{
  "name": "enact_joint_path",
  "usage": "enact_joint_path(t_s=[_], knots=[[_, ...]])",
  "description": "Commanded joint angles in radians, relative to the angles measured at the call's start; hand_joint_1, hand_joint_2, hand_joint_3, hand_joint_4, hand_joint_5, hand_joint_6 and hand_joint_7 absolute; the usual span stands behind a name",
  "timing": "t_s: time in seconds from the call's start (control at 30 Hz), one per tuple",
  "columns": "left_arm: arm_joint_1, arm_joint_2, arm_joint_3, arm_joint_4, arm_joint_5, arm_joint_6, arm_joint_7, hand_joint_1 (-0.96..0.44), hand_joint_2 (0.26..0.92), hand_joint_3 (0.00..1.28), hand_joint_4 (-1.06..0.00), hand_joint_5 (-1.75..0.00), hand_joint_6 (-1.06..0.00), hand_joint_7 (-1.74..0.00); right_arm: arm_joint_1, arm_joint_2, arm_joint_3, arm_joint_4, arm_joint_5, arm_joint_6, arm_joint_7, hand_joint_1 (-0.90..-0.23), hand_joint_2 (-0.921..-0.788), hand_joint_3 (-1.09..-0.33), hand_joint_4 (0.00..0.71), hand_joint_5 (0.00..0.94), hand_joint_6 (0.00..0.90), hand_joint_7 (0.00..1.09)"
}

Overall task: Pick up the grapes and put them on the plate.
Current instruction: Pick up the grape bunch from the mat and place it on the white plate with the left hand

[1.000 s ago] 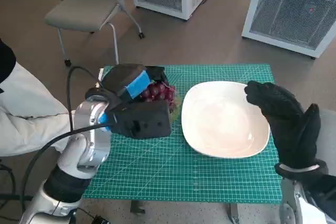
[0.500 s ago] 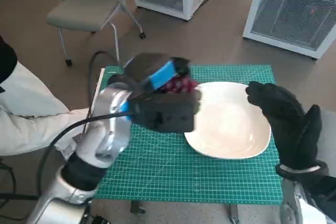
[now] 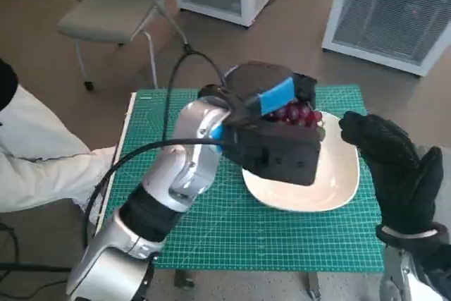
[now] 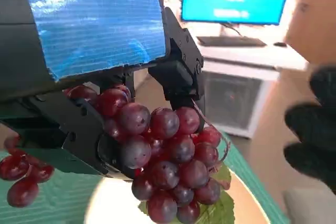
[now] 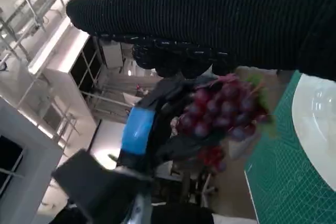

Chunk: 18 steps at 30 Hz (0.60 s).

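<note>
Grapes: one bunch of dark red grapes (image 3: 296, 114) with a green leaf hung in the air over the far part of the plate, clear of its surface.
Left hand: the left hand (image 3: 271, 107), blue tape across its back, gripped the bunch from the side, its black fingers (image 4: 178, 72) clamped around the upper berries.
Plate: one white plate (image 3: 338, 181) lay on the right half of the mat, partly hidden by the left hand.
Right hand: the right hand (image 3: 394, 167) in its black glove was raised at the plate's right edge, fingers apart, holding nothing.
Mat: one green cutting mat (image 3: 211, 230) covered the small table.
Chair: one grey chair (image 3: 106, 15) stood on the floor beyond the table.
Cabinets: two white vented cabinets (image 3: 394, 12) stood farther back.
Person: a white trouser leg showed at the left.
</note>
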Motion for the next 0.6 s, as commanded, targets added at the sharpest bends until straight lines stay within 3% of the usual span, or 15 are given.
enact_joint_path(t_s=[0.03,0.33,0.6], knots=[[-0.047,-0.034,-0.005,0.054,-0.012,-0.025,0.021,0.0,0.91,0.04,-0.73,-1.29,-0.74,-0.88,0.038,-0.005,-0.009,-0.018,-0.004,0.019,-0.016,-0.466,-0.921,-0.638,0.414,0.62,0.168,0.95],[-0.074,-0.08,-0.005,0.152,-0.046,-0.075,0.021,0.0,0.868,0.06,-0.85,-1.1,-0.74,-0.96,0.063,-0.005,-0.019,-0.04,-0.009,0.02,-0.033,-0.468,-0.921,-0.636,0.417,0.614,0.175,0.94],[-0.094,-0.112,-0.027,0.231,-0.034,-0.096,0.034,0.0,0.867,0.06,-0.87,-1.02,-0.69,-1.06,0.069,-0.002,-0.019,-0.044,-0.016,0.018,-0.047,-0.468,-0.921,-0.636,0.419,0.609,0.179,0.94]])
